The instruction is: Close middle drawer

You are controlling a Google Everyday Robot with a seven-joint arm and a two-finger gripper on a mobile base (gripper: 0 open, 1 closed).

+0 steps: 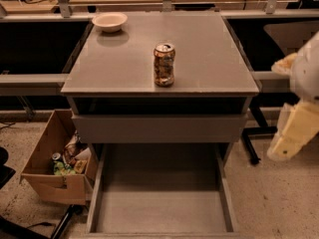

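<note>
The middle drawer [159, 210] is a grey, handle-less, wide shallow tray. It is pulled far out of the grey cabinet toward the camera and is empty. Its front lies at the bottom edge of the view. Above it, another grey drawer front [159, 128] stands slightly out, with a dark gap over it. My gripper [281, 151] is the pale yellowish-white shape at the right edge. It hangs in the air to the right of the cabinet, higher than its top and touching nothing.
A drink can [164, 63] stands on the cabinet top [209, 59], and a white bowl [109, 21] sits at its back left. An open cardboard box [55, 173] with rubbish is on the floor at the left. A black stand foot [249, 143] is at the right.
</note>
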